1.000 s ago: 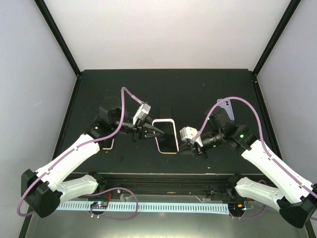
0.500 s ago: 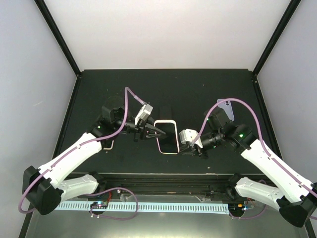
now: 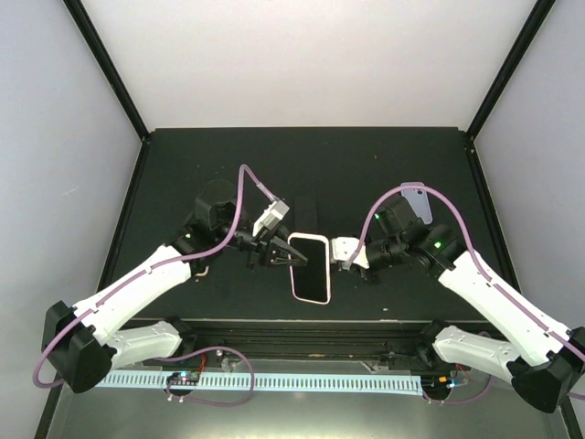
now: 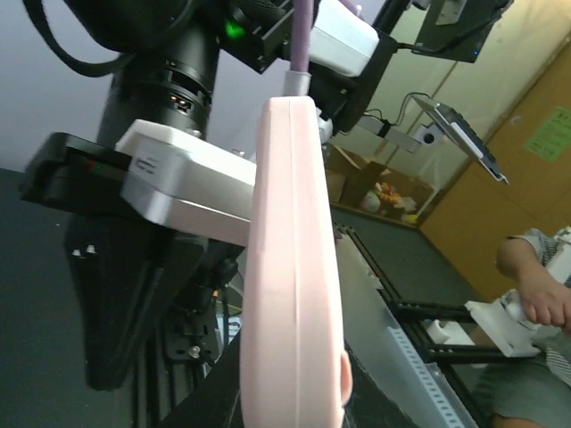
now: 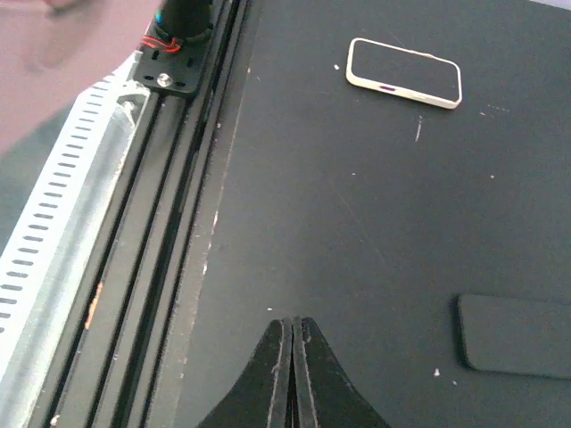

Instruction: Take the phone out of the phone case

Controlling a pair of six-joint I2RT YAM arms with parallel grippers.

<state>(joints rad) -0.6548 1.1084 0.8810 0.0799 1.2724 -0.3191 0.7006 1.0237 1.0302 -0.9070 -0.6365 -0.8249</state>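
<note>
Phone: inside the pink case, dark screen facing up, between the two grippers, near the front of the table.
Pink case: wrapped all round the phone's rim in the top view. Seen from its thin side in the left wrist view, very close and tall in the middle.
Lifted or lying flat: cannot tell for sure from above.
Left gripper: at the left edge of the case, near its top corner. Fingers clenched on that edge, as far as the top view shows; not seen in its own wrist view.
Right gripper: fingers pressed tight together, nothing between them. Tips pointing out over the bare dark table.
Right gripper and case: just beside the right edge of the case in the top view. Touching or not, cannot tell.
Behind the case in the left wrist view: the white and black parts of the right arm, very near.
Second phone: lying flat on the table with a pale rim, well apart from the right fingers.
Dark flat pad: lying on the table at the right of the right wrist view.
Rail: black, running along the table's front edge.
</note>
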